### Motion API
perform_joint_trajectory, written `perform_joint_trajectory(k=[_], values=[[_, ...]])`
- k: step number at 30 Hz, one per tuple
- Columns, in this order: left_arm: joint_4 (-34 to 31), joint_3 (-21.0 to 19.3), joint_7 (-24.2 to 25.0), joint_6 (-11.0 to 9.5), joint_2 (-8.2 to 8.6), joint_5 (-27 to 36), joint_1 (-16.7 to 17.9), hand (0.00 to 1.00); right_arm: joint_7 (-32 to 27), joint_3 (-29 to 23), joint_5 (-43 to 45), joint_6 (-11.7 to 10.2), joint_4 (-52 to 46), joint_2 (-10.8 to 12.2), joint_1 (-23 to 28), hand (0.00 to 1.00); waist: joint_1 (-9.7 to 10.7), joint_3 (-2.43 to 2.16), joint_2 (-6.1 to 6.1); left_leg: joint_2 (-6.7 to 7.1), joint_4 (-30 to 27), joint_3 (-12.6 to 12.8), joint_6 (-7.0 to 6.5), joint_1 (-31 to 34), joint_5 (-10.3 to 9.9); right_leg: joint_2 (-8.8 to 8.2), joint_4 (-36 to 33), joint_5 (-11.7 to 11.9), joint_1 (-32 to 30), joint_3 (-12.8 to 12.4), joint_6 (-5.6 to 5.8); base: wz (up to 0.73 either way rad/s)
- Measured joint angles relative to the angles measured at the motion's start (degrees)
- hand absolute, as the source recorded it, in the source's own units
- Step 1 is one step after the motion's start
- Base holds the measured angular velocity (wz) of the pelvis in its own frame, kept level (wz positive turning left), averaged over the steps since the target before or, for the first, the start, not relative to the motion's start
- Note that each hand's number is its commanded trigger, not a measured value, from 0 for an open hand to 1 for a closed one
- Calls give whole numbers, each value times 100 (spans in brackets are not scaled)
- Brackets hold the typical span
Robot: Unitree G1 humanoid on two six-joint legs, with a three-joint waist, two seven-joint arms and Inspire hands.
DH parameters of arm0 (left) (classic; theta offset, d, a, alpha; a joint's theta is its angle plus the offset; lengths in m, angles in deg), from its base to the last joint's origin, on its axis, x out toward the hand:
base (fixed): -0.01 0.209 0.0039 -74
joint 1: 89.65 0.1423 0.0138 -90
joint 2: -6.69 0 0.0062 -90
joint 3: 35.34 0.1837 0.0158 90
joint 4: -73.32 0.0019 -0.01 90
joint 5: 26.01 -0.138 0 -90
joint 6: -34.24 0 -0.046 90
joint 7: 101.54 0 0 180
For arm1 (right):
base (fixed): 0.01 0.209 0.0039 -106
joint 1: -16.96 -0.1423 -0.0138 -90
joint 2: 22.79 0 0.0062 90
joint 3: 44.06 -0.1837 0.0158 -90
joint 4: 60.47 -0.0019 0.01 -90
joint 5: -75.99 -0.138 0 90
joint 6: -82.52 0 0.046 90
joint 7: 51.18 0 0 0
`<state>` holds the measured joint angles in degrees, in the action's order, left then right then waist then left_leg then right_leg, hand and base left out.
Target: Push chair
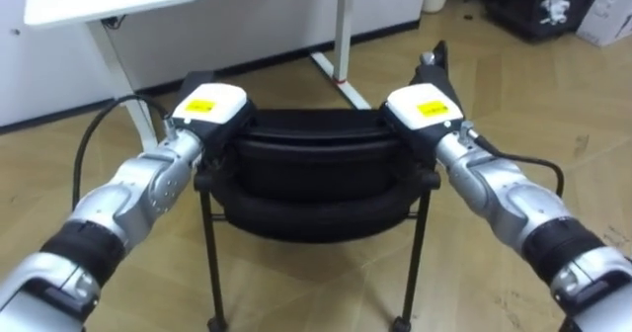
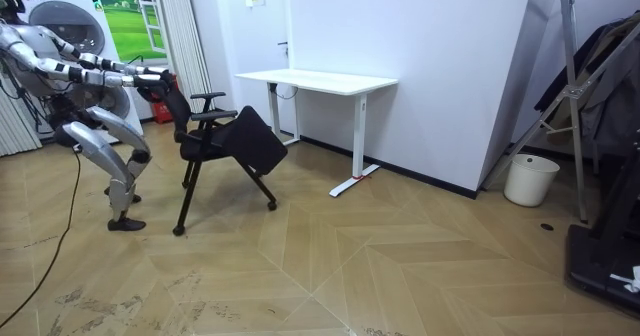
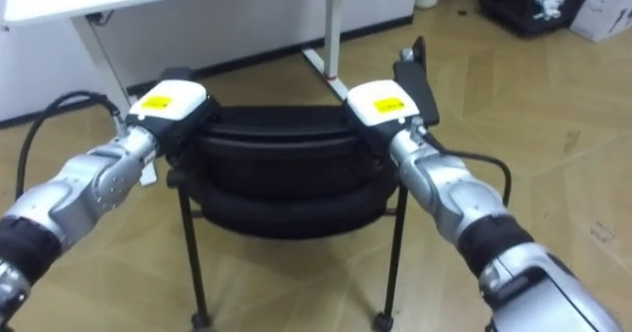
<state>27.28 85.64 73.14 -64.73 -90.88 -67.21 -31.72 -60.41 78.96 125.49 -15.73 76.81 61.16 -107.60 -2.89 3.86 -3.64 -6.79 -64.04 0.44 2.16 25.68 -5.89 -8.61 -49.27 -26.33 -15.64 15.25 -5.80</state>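
Observation:
A black chair (image 1: 311,164) with armrests and thin legs on castors stands right in front of me, its back toward me. My left hand (image 1: 209,110) rests on the left top corner of the backrest. My right hand (image 1: 423,110) rests on the right top corner. Both hands grip the backrest's top edge. In the room view I stand bent-kneed behind the chair (image 2: 235,141) with both arms stretched forward. The white desk (image 2: 315,79) is just beyond the chair.
The desk's white leg and foot (image 1: 341,36) stand on the wooden floor just past the chair. A white bin (image 2: 525,179) sits by the far wall. Dark equipment (image 1: 538,11) and a box (image 1: 607,16) lie at the far right. A washing machine (image 2: 60,26) is behind me.

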Motion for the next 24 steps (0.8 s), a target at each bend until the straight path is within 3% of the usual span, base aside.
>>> perform_joint_trajectory(k=[1,3,6,7,11,16,19,21,22,23,24], values=[[-1,12,-27,8,17,1,-2,100,-17,10,-5,-1,0,-11,-6,100,-20,3,10,49,248,54,25,1,-53,-3,24,3,1,0,0,-9],[-3,25,-85,21,38,-1,-17,100,-72,4,6,7,-9,-68,-10,100,-36,-1,29,317,1478,132,8,-15,-101,-16,133,11,2,45,11,-5],[-8,34,-125,24,33,-24,-52,100,-126,-4,11,18,-15,-56,-17,100,-52,-8,101,464,2612,268,8,-154,-100,63,240,21,82,47,42,-8],[-11,45,-125,25,34,-20,-75,100,-139,-11,9,18,-24,-59,-25,100,-58,-4,130,478,2716,272,8,-159,-101,71,242,19,82,60,46,-12],[-16,142,-124,118,34,55,-247,100,-212,-46,2,78,-120,-127,-49,100,-9,-1,128,581,2835,410,-226,-142,-221,-57,267,-6,74,46,267,6],[-94,107,-115,126,-29,54,-331,100,-237,-54,-29,167,-258,-195,-49,100,-49,-23,52,663,2772,517,-407,-111,-343,-143,260,-119,67,-64,428,-1],[-166,100,-95,125,-118,48,-309,100,-237,-37,-57,184,-296,-199,-41,100,-96,-54,-36,730,2629,603,-444,-162,-565,-274,148,-204,134,-101,438,-8],[-183,99,-59,120,-132,16,-272,100,-235,-41,-78,216,-258,-130,11,100,-123,-60,-181,807,2450,668,-464,-321,-840,-391,-101,-293,192,-113,518,-7],[-182,88,-59,114,-141,14,-260,100,-235,-32,-99,236,-247,-101,10,100,-179,-59,-207,812,2374,692,-474,-344,-916,-438,-315,-276,156,-90,570,-42],[-181,83,-55,102,-165,-9,-224,100,-234,51,-147,334,-220,-44,-16,100,-242,-36,-194,772,2156,687,-476,-366,-1100,-515,-855,-78,30,-62,734,-39],[-181,76,-39,85,-187,-17,-190,100,-221,110,-168,403,-214,7,3,100,-276,-43,-142,662,1919,656,-450,-404,-1290,-538,-1354,269,-133,-69,792,-29]])
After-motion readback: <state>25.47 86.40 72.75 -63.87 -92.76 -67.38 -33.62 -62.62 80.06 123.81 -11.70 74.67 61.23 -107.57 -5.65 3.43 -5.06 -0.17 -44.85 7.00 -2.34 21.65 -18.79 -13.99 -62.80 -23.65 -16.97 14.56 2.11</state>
